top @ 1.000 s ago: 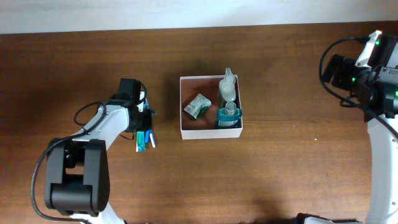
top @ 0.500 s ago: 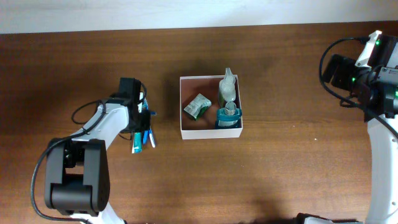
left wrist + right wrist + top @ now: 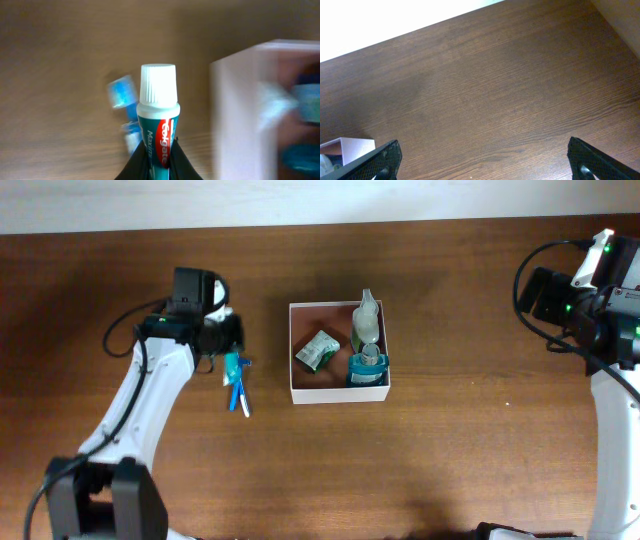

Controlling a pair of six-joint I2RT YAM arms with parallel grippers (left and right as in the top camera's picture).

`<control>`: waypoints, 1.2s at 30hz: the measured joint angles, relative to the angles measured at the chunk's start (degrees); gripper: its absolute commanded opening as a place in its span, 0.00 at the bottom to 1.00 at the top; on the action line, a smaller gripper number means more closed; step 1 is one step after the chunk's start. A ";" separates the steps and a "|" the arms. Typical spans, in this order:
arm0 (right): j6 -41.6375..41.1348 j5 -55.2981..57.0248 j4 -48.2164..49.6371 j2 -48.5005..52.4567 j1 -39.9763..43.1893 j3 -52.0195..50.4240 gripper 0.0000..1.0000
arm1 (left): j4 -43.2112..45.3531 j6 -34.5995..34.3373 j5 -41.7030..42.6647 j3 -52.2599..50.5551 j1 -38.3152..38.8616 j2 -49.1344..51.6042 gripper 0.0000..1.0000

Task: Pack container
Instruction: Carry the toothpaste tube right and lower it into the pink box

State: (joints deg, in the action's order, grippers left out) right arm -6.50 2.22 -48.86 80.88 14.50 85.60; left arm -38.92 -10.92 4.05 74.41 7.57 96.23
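Observation:
The container (image 3: 340, 393) is a square white-walled box with a reddish-brown inside at the table's middle; its white wall shows blurred in the left wrist view (image 3: 235, 110). In it lie a green-and-white packet (image 3: 318, 350), a clear bottle (image 3: 366, 323) and a blue bottle (image 3: 367, 366). My left gripper (image 3: 228, 350) is shut on a Colgate toothpaste tube (image 3: 158, 120) with a white cap, held left of the container (image 3: 233, 365). My right gripper (image 3: 485, 162) is open and empty over bare table at the far right.
A small blue item (image 3: 238, 398) lies on the table below the left gripper; it shows blurred in the left wrist view (image 3: 121, 92). The right arm (image 3: 590, 290) stands at the right edge.
My left gripper has taken the toothpaste tube up and moved it toward the table's far side. The blue item stayed on the table. The right arm has not moved.

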 measured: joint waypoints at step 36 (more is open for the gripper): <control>0.04 -0.02 0.00 0.00 0.00 0.00 0.99 | 14.49 -12.57 -3.39 0.48 23.12 4.07 0.07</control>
State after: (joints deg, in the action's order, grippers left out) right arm -6.46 2.20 -48.86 80.88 14.50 85.60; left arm -24.43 -23.49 0.67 74.89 30.70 100.29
